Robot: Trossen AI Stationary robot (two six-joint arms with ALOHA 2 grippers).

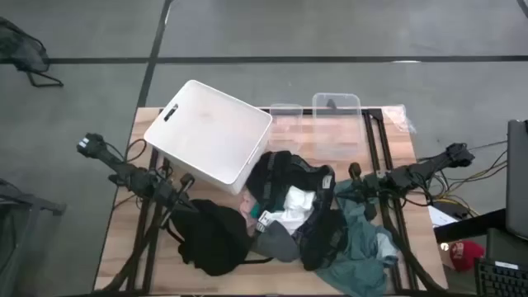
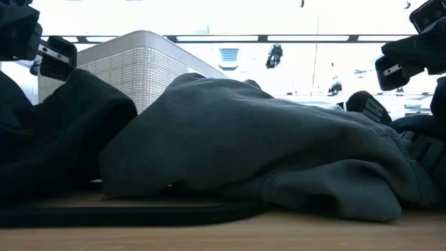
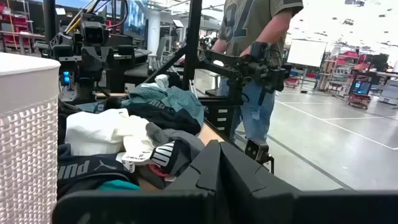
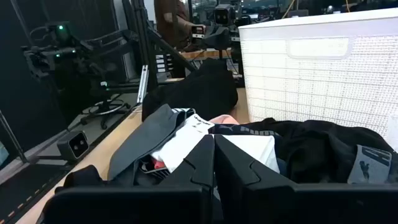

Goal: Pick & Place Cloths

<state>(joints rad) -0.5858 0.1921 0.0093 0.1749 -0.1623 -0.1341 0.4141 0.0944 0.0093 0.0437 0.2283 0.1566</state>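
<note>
Soft black, white and teal-green fabric cloths lay heaped beside the upright white plastic basket. The left gripper and right gripper each had fingers pressed together, holding nothing.

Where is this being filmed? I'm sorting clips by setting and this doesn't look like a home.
Probably a robotics lab or workshop in a large industrial hall. The left wrist view shows a painted concrete floor, equipment racks and a standing person; the high view shows a wooden table piled with cloths.

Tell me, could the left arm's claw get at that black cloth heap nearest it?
Probably yes: the left claw, shut, hangs right beside the black cloth heap, with nothing between.
</note>
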